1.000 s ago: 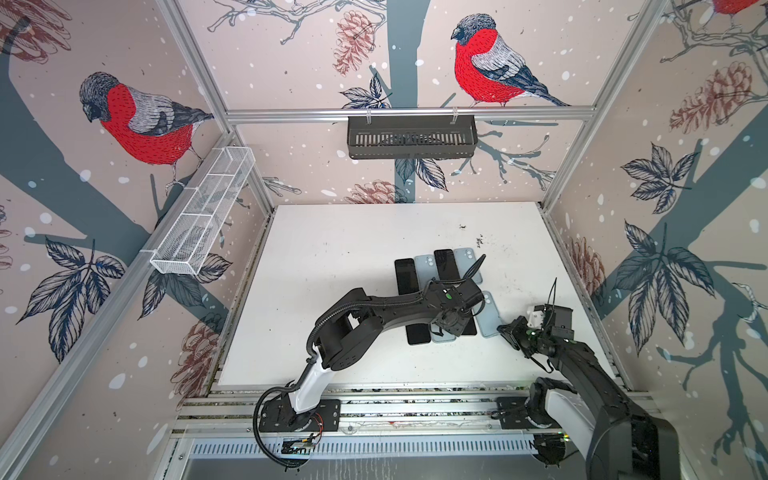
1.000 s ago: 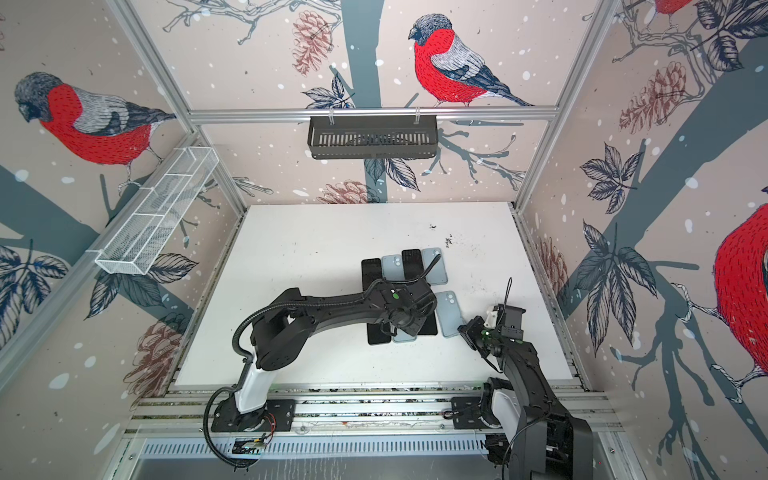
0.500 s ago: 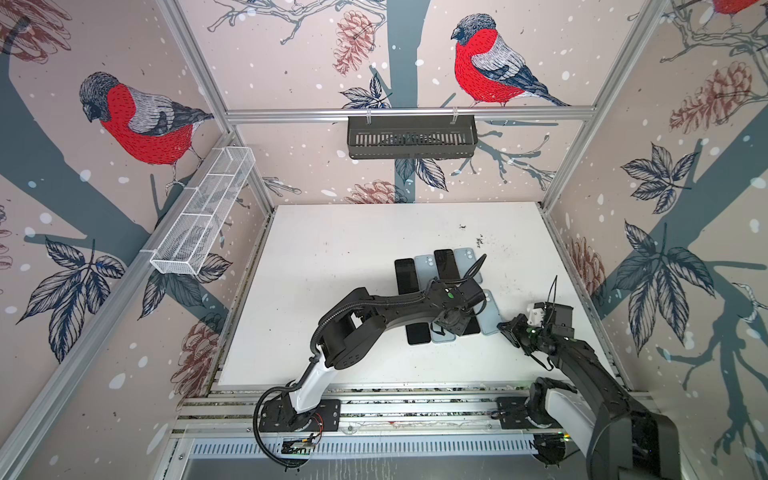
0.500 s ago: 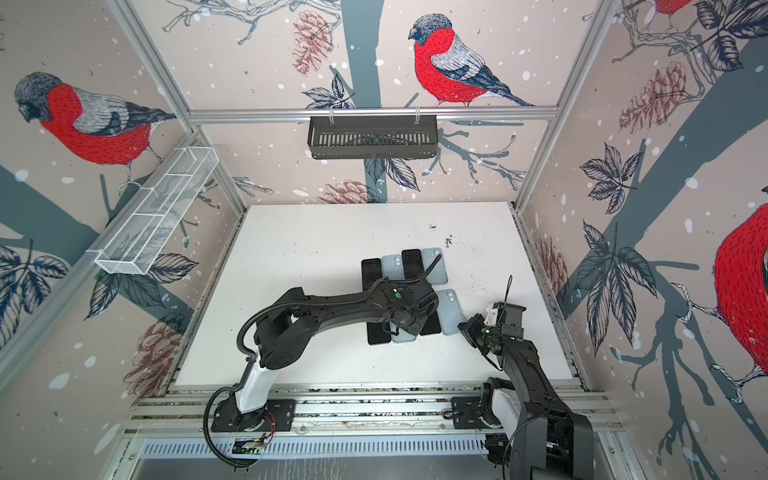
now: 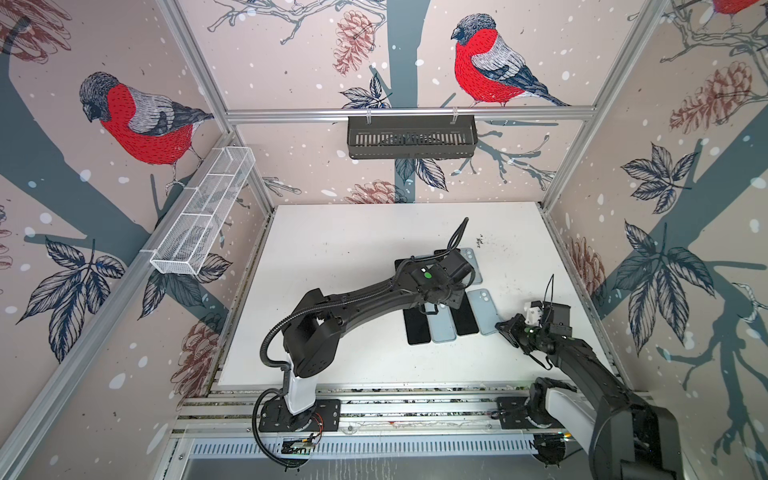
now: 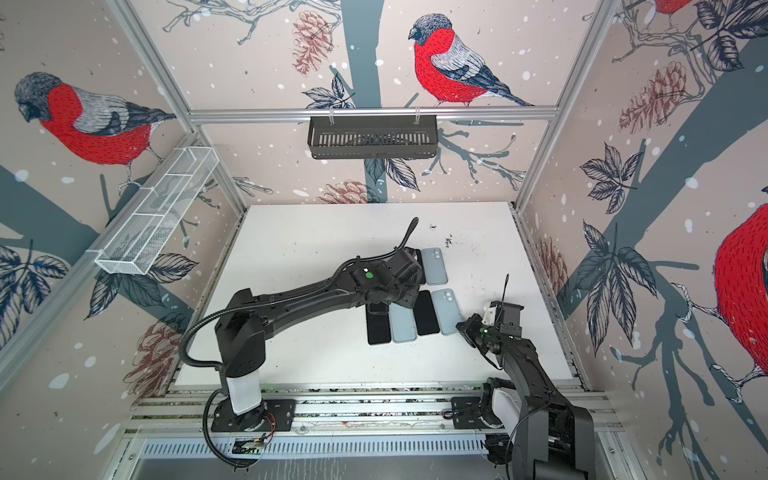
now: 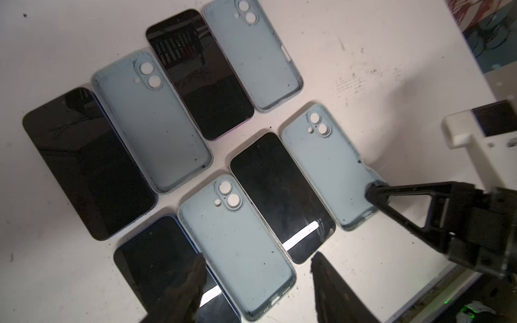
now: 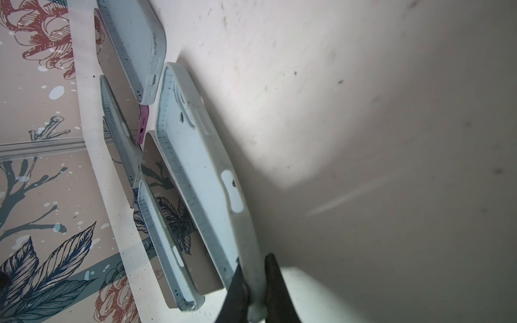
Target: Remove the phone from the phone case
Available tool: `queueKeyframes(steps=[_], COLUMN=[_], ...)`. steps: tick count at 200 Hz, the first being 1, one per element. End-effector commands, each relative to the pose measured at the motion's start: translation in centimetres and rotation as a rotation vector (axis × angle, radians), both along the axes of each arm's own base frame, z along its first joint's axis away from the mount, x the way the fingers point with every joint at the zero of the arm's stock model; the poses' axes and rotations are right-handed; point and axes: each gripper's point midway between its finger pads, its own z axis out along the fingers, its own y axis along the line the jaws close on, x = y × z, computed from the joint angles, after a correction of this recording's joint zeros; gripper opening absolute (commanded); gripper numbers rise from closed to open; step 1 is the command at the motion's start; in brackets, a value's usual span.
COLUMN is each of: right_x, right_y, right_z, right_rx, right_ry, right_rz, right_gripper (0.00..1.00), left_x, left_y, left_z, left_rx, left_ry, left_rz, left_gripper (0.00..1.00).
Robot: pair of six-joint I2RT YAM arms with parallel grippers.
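We see a white worktop (image 5: 332, 257) carrying 4 black phones (image 7: 84, 162), screens up, and 4 empty pale blue cases (image 7: 151, 120), hollow side up. They alternate, phone then case, in 2 rows of 4.

The left tool (image 7: 257, 257) hangs above the nearer row. It is open and holds nothing, and its 2 dark fingers (image 7: 193, 279) stand wide apart. Directly below the gap between them lies the middle case (image 7: 237, 246). A corner phone (image 7: 156, 260) lies under one finger. The neighbouring phone (image 7: 279, 195) lies just past the other finger, on the side toward the right tool. The second row lies beyond the left tool's fingertips.

The right tool (image 8: 254, 263) is closed on the end case (image 8: 195, 167), with 1 finger on each side of the case's thin wall at its corner. From the left wrist view, the tip of that tool meets the case's long outer edge. The rest of the case stretches away from the right tool across the worktop, and we cannot tell whether the pinched end is raised.

The neighbouring phone lies bare, just beyond the end case from the right tool, and the 2 run side by side. In both top views the end case (image 5: 484, 311) is the item closest to the right tool.
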Motion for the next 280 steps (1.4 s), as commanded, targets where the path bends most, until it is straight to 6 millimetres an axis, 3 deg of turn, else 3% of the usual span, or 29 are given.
queueKeyframes(steps=[1, 56, 69, 105, 158, 201, 228, 249, 268, 280], right_x=[0.1, -0.2, -0.1, 1.0, 4.4, 8.9, 11.6, 12.4, 12.3, 12.4], right_y=[0.5, 0.3, 0.0, -0.8, -2.7, -6.7, -10.8, -13.3, -14.2, -14.5], right_z=[0.2, 0.1, 0.4, 2.8, 8.6, 12.9, 14.8, 16.3, 17.2, 16.5], right_rx=[0.007, -0.016, -0.032, -0.071, -0.190, -0.410, -0.673, -0.873, -0.976, -0.987], right_ry=[-0.015, -0.004, -0.005, -0.064, -0.216, -0.381, -0.481, -0.614, -0.747, -0.769], right_rz=[0.027, 0.029, 0.036, 0.028, -0.007, -0.054, -0.129, -0.200, -0.267, -0.292], right_gripper=[0.17, 0.60, 0.75, 1.00, 1.00, 1.00, 1.00, 1.00, 1.00, 1.00], left_x=[1.7, 3.8, 4.2, 6.3, 8.3, 8.6, 9.0, 9.2, 9.0, 9.0], left_y=[0.5, 3.6, 4.6, 9.5, 21.0, 31.1, 37.2, 42.1, 45.0, 46.1], left_z=[3.3, 6.4, 7.0, 8.6, 12.2, 12.2, 9.2, 6.3, 3.9, 2.5], left_rx=[-0.085, -0.137, -0.149, -0.155, -0.183, -0.122, -0.047, -0.018, 0.021, 0.048], left_ry=[-0.080, -0.145, -0.155, -0.218, -0.393, -0.521, -0.594, -0.617, -0.664, -0.681], left_rz=[0.065, 0.153, 0.177, 0.288, 0.481, 0.663, 0.770, 0.876, 0.907, 0.905], left_gripper=[0.66, 0.73, 0.75, 0.87, 0.98, 0.98, 0.98, 0.98, 0.98, 0.98])
